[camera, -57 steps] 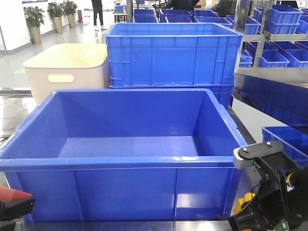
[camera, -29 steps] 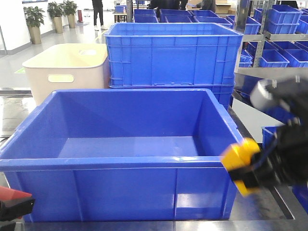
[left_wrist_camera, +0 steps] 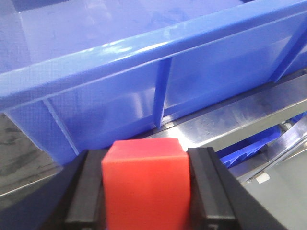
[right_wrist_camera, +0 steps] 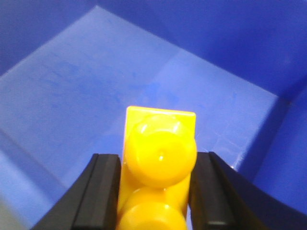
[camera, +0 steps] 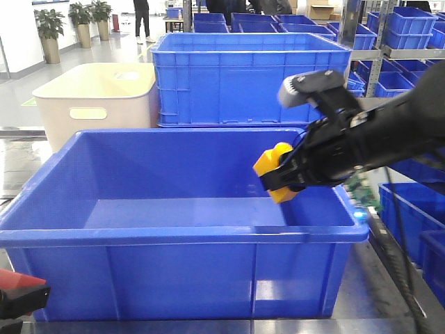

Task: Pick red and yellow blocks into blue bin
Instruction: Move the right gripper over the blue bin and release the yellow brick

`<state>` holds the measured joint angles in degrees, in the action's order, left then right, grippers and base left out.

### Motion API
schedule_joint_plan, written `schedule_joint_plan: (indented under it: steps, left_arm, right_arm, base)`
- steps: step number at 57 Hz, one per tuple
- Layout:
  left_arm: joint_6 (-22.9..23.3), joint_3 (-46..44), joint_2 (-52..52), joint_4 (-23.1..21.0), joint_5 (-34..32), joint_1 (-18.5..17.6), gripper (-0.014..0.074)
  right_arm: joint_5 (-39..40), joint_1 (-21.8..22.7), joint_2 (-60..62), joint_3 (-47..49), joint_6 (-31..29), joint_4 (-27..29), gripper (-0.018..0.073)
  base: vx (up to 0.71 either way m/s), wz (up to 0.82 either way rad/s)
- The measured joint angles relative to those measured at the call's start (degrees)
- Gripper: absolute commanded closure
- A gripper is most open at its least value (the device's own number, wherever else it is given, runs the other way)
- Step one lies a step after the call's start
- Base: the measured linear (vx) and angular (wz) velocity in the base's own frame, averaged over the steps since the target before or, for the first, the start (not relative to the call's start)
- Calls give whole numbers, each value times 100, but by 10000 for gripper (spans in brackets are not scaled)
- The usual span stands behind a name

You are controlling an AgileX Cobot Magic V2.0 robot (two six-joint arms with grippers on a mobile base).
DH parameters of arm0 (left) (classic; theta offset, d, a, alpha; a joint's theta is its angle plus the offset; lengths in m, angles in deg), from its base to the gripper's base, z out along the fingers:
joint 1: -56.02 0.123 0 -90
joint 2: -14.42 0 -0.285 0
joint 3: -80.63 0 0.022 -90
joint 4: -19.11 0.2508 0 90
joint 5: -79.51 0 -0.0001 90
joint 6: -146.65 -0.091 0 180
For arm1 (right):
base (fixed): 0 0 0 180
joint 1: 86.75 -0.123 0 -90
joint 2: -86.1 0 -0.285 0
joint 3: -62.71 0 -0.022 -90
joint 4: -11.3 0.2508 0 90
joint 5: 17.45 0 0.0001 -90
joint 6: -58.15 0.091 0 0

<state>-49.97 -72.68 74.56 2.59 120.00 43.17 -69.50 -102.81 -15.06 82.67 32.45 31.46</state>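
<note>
The blue bin (camera: pixel 174 235) fills the middle of the front view, and nothing lies on the part of its floor that shows. My right gripper (camera: pixel 279 178) hangs inside its right wall, above the floor, shut on the studded yellow brick (camera: pixel 271 165). In the right wrist view the yellow brick (right_wrist_camera: pixel 160 155) sits between the black pads of the right gripper (right_wrist_camera: pixel 158 162), over the blue bin floor (right_wrist_camera: pixel 86 81). My left gripper (left_wrist_camera: pixel 146 153) is shut on the red cube (left_wrist_camera: pixel 141 187), low and outside the blue bin's front wall (left_wrist_camera: pixel 124 100). In the front view, the left gripper (camera: pixel 24 299) with the red cube (camera: pixel 15 280) shows at the bottom left corner.
A beige tub (camera: pixel 97 97) and a ribbed blue crate (camera: pixel 250 80) stand right behind the bin. Shelves of blue crates (camera: pixel 410 35) line the right side, with another blue crate (camera: pixel 407 209) lower down. A metal table edge (left_wrist_camera: pixel 230 124) runs under the bin's front wall.
My right arm rose from low at the bin's front right corner and swung up and left over the rim, carrying the yellow brick into the bin. The left gripper has not moved.
</note>
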Motion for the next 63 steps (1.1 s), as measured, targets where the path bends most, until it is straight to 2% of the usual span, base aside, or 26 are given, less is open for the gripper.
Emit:
schedule_joint_plan:
  steps: [5,16,24,33,45,63]
  left_arm:
    - [0,0,0,0,1,0,261]
    - [0,0,0,0,1,0,261]
    - [0,0,0,0,1,0,261]
    - [0,0,0,0,1,0,261]
    - [0,0,0,35,-6,0,261]
    - [0,0,0,39,-70,0,261]
  right_arm:
    - [58,0,-306,121,-6,-53,177]
    - [316,0,-717,142,-6,-94,-57]
    - [379,0,-722,142,-6,-94,-132]
    - [196,0,-484,142,18,-94,-106]
    - [-396,0,435,15,195,6,-1]
    - [-156,0,2241,-1899,174,74,29]
  base:
    - [0,0]
    - [0,0]
    - [0,0]
    - [0,0]
    - [0,0]
    - [0,0]
